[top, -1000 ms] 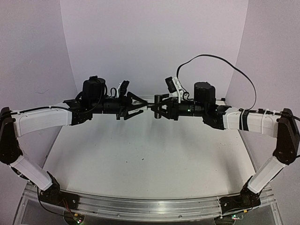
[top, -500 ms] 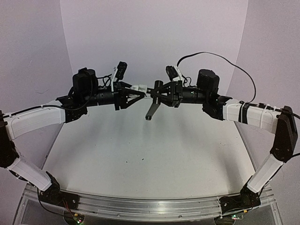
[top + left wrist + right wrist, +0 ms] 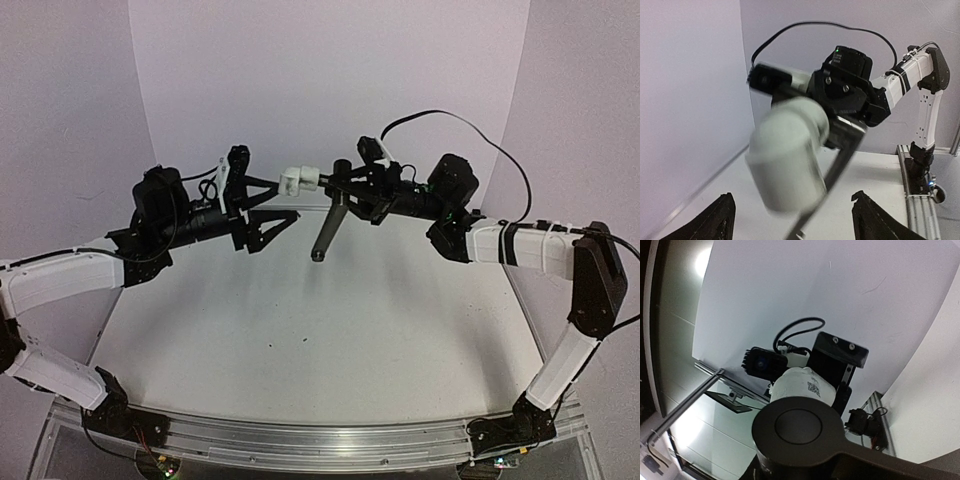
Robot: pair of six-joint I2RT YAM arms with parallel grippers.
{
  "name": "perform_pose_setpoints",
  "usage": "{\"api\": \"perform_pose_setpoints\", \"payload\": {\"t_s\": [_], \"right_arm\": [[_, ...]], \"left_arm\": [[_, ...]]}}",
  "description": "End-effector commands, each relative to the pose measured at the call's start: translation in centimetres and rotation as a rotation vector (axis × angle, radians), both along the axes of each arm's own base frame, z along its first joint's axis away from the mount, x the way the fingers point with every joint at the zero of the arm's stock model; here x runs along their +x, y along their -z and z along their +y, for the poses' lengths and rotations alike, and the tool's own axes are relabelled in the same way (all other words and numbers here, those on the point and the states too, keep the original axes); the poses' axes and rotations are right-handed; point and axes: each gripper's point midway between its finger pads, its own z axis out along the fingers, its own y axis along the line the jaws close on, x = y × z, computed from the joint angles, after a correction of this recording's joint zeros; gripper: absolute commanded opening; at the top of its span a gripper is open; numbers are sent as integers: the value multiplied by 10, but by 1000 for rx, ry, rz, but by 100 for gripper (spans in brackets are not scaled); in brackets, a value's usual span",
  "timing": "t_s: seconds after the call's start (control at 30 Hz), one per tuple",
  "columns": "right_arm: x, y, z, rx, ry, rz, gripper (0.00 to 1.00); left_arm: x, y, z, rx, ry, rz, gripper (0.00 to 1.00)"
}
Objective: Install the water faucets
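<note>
From above, my left arm [image 3: 70, 275] reaches up and in from the left with its forearm nearly level. My left pincer [image 3: 288, 198] stands open, fingers spread just beside the white fitting [image 3: 298, 179]. My right arm [image 3: 540, 250] reaches in from the right with its elbow high, and my right pincer [image 3: 345, 188] is clamped on the black spout [image 3: 328, 228]. The fitting sits on the spout's upper end and points left, toward my left pincer. The spout's long stem hangs down and slightly left over the surface [image 3: 300, 350].

In my left wrist view the fitting [image 3: 787, 160] is close and blurred, between my wide-apart fingers [image 3: 715, 220] but touching neither. The stem slants down-left behind it.

In my right wrist view the spout [image 3: 795, 427] shows end-on as a round black disc, with the fitting [image 3: 800, 385] just beyond. I cannot make out my own fingers here.
</note>
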Motion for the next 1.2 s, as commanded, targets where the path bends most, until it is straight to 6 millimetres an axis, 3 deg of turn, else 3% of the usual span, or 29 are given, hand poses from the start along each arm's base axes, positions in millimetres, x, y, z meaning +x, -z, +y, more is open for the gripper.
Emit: {"api": "perform_pose_setpoints", "payload": {"t_s": [0.0, 0.17, 0.33, 0.5, 0.57, 0.73, 0.83, 1.03, 1.17], "right_arm": [[6, -41, -30, 77, 151, -439, 0], [27, -19, -31, -138, 322, -809, 0], [39, -5, -48, -287, 513, -1154, 0], [35, -2, -51, -356, 596, -1361, 0], [30, 1, -49, -374, 605, -1418, 0], [26, 11, -47, -411, 599, -1475, 0], [25, 17, -47, -431, 598, -1486, 0], [22, 33, -41, -462, 572, -1499, 0], [18, 43, -35, -471, 552, -1510, 0]], "left_arm": [[-15, 9, 39, -118, -82, 285, 84], [-22, 21, 50, -205, -84, 681, 90], [7, 39, 49, -299, -118, 1200, 85], [19, 65, 19, -332, 10, 1628, 90], [21, 64, 6, -358, 98, 1740, 91], [34, 58, -16, -445, 172, 1865, 97], [38, 50, -21, -495, 193, 1856, 99], [41, 57, -16, -599, 160, 1872, 99], [44, 49, -27, -610, 188, 1868, 98]]}}
